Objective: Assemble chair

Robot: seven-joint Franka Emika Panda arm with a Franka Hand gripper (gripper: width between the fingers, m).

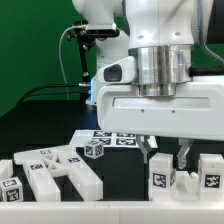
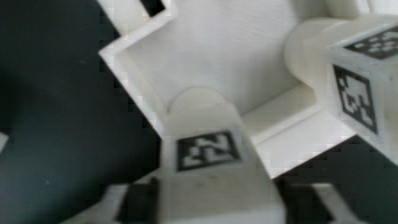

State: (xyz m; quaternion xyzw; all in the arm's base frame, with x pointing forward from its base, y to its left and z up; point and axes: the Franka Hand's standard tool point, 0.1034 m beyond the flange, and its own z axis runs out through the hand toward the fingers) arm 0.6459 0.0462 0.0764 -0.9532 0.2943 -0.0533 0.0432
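Dark counter point(image 1: 124, 165) holds the white chair pieces point(image 1: 62, 176), and one tagged piece point(image 2: 208, 150) stands right between the fingers of the end effector point(image 1: 166, 157), maybe pinched, I cannot tell, so squeeze it straight and gently.

Matt white plastic chair parts point(image 1: 75, 178), glossy arm shell point(image 1: 160, 20), metallic wrist ring point(image 1: 160, 68)
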